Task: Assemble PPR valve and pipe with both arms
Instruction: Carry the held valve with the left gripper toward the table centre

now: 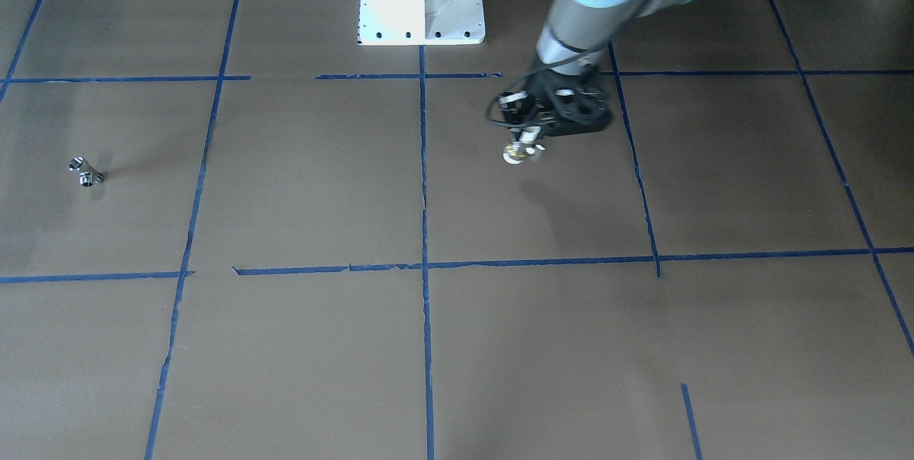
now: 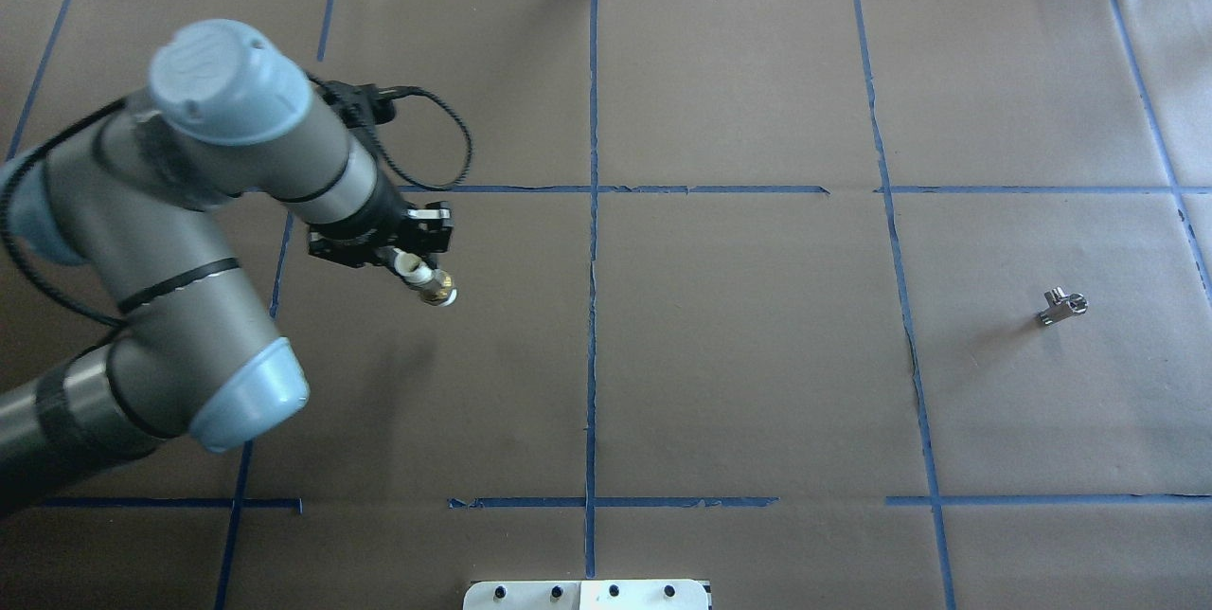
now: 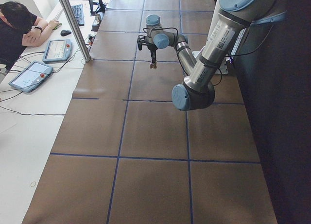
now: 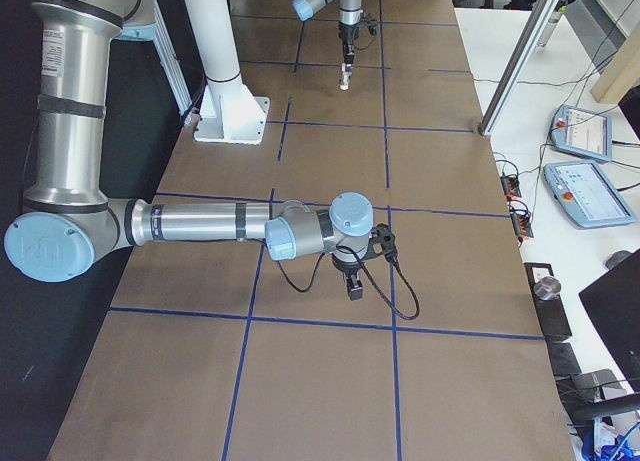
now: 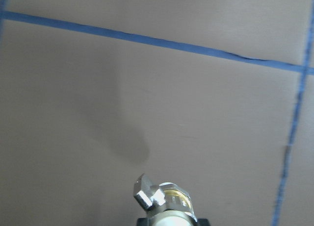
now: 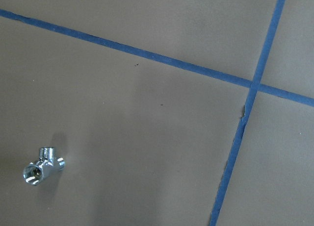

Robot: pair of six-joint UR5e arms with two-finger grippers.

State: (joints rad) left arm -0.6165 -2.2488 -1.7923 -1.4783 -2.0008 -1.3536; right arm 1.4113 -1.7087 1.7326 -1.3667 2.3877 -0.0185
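The PPR valve [image 2: 432,284] hangs from my left gripper [image 2: 409,263], pinched by its upper white end. Its long axis follows the fingers, and the free end points down at the table [image 2: 739,383] without touching, its side lever [image 5: 143,192] sticking out sideways. It's over the left half. The pipe [image 2: 1062,307] lies flat well apart on the right half, its long axis roughly across the table. I can't tell whether my right gripper [image 4: 353,286] is spread or closed.
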